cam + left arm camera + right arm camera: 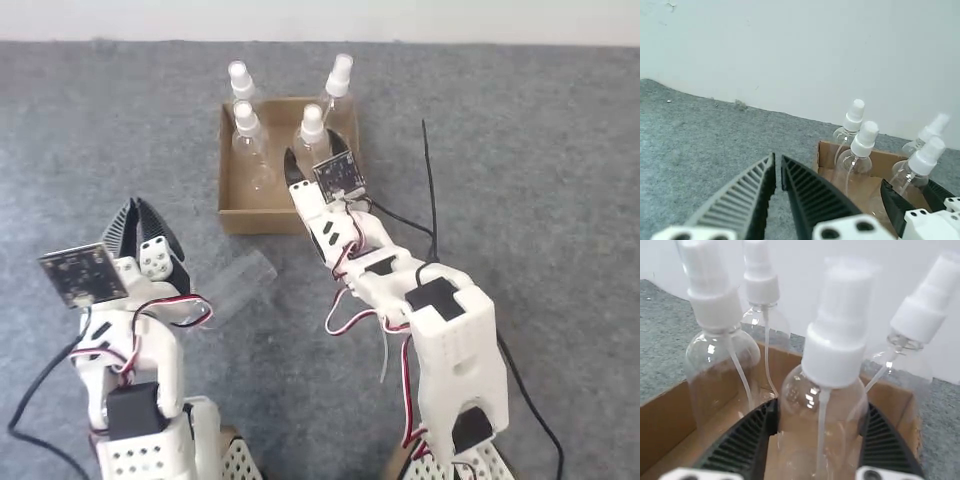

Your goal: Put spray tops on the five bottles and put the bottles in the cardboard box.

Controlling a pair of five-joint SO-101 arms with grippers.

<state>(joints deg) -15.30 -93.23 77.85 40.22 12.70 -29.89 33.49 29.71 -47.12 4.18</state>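
— How's the right hand [819, 412]?

— Part open around a bottle [822, 390]. Its wrist view has a ribbed finger [747, 435] on each side of the body, and the spray top [840, 335] is on. The high view places that hand [320, 160] at upper centre, over the near right corner of the box [228, 190], with the bottle standing inside.

— And the left hand [777, 172]?

— Pinched almost closed on nothing. Its wrist view gives the thin slit between the fingers [810, 195]. From above, at lower left, they read as one black wedge [140, 225], well apart from the box.

— What about the rest?

— A capped bottle [245, 125] stands in the box's left half. Two more [242, 80] are at the far wall, and I can't tell whether they're inside or just behind it. The high view adds a clear bottle [240, 280] lying on the counter [520, 150], left of centre, between the arms.
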